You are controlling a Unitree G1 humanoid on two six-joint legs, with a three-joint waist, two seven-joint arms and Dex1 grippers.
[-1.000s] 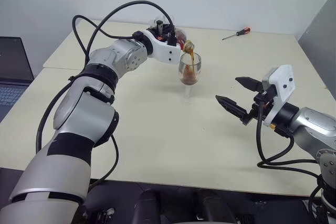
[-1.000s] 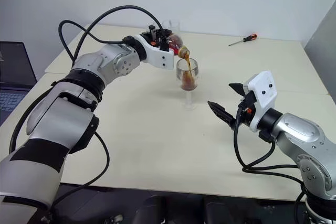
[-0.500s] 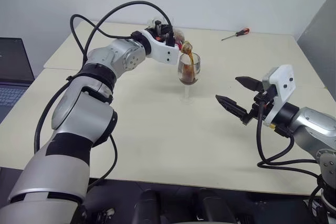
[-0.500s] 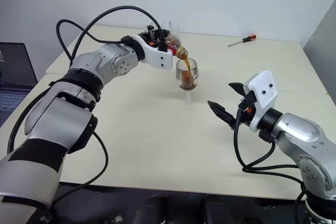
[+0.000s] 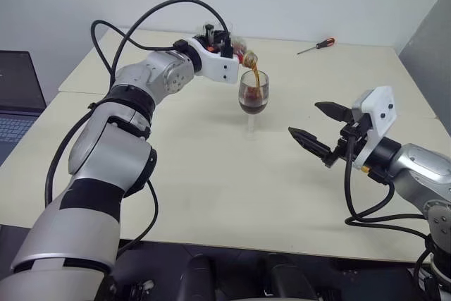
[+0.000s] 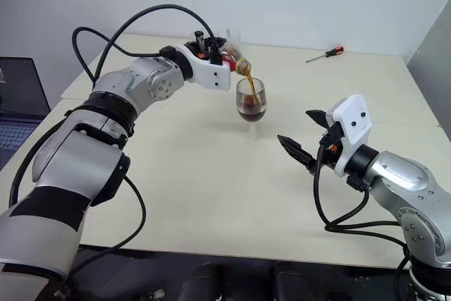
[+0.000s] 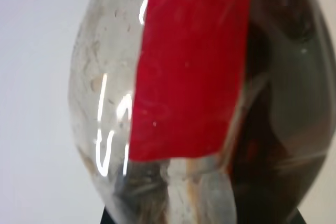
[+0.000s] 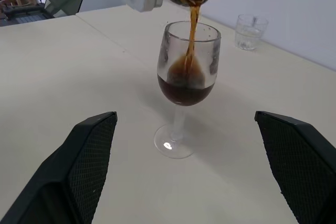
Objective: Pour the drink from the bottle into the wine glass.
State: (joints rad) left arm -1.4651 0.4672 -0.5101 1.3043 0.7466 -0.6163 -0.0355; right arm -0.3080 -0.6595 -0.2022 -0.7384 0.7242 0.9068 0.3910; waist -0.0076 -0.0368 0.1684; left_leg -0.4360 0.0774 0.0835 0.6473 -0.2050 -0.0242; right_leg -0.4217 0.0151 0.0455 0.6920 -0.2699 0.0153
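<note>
Since a second ago the left gripper [image 5: 231, 48] has rolled the bottle [image 5: 244, 55] a little further over, and the drink [image 8: 186, 91] stands higher in the wine glass [image 5: 253, 100]; the right arm has kept its place. In the head views the bottle sits in the upper middle of the frame, clamped between the left gripper's closed fingers and tipped so its open mouth hangs just above the glass rim. A thin brown stream falls from the mouth into the bowl, which is dark with liquid in its lower part. In the left wrist view the bottle's clear, rounded body and its red label [image 7: 191, 66] are seen close up, with dark liquid on one side.

The wine glass stands upright on the cream table [image 5: 211, 188], just below the bottle. The right gripper [image 5: 318, 130] hovers at the right of the frame, its two black fingers spread wide and holding nothing, pointed toward the glass but well apart from it. A clear tumbler [image 8: 250, 31] stands beyond the glass. A screwdriver [image 5: 316, 46] with an orange handle lies at the upper right, and a laptop [image 5: 15, 100] sits at the left edge.
</note>
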